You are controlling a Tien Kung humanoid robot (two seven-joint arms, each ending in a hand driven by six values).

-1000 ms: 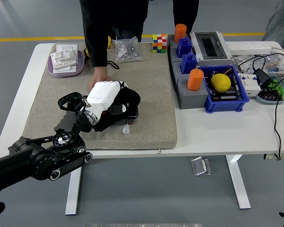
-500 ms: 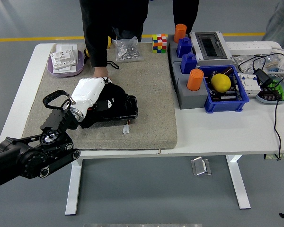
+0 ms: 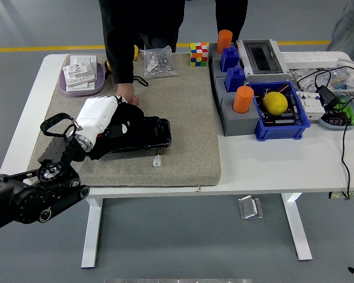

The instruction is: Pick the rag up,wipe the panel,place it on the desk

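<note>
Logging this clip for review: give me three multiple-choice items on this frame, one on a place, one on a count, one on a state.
1. Where does the yellow ball lie?
A. In the blue bin
B. On the mat
C. In the purple tray

2. How many orange cylinders stand among the blue and grey blocks at the right?
A. One
B. Two
C. Four

3. What is the left hand doing?
A. Hanging off the table
B. Holding the cube
C. Resting on the black panel

Answers:
1 A, the ball sits inside the bin's walls.
2 B, one cylinder stands at the far edge and one nearer, beside the bin.
3 C, the white hand lies over the panel's left end on the mat, near a person's hand.
</note>
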